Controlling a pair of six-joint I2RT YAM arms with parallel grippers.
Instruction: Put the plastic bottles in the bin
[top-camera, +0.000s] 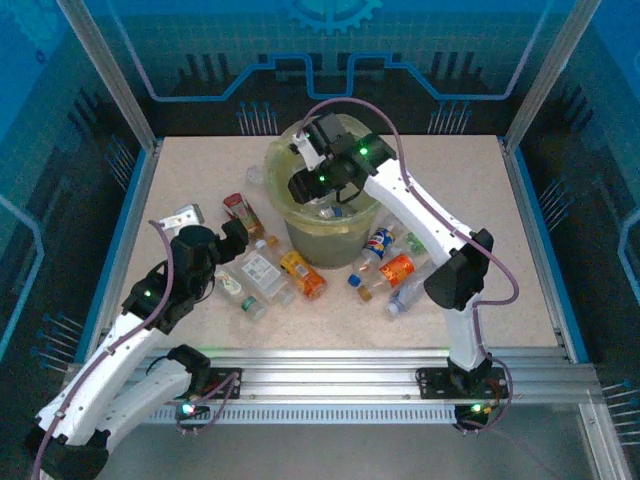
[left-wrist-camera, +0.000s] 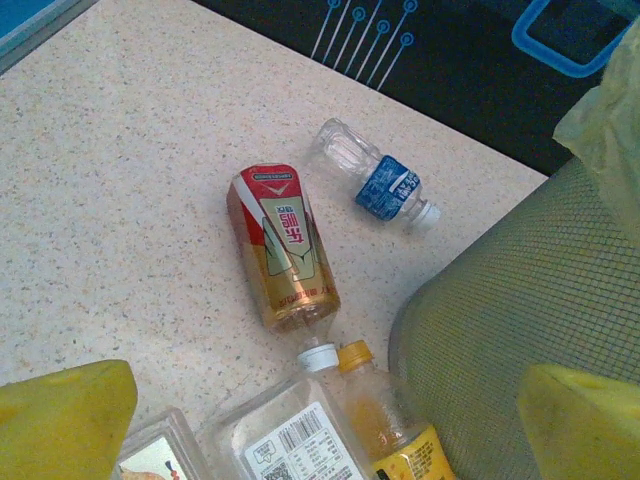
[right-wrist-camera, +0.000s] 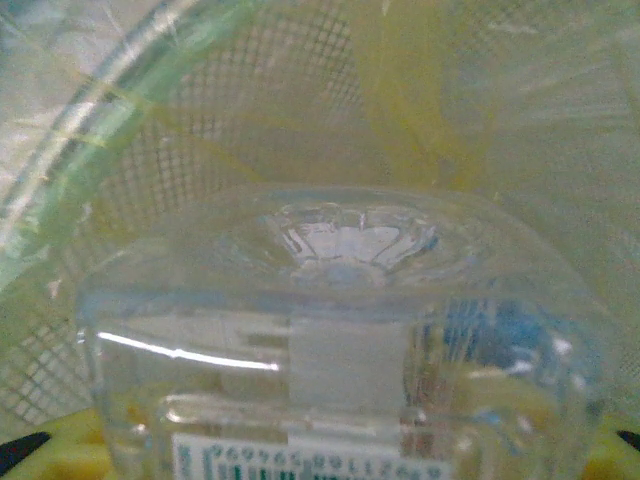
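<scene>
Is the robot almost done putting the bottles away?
Not yet. The bin already seems to hold one bottle. The right hand holds a clear bottle over the bin. Bottles remain on the table: a red-gold one, a blue-labelled one and several more on both sides.

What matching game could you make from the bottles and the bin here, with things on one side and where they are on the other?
Things:
1. red-and-gold bottle
2. blue-labelled bottle
3. white-labelled clear bottle
4. bin

Places:
A. gripped in the right fingers, over the bin
B. standing upright mid-table
C. lying near the table's far edge
D. lying just ahead of the open left fingers

Pairs: 1-D, 2-C, 3-A, 4-B
</scene>
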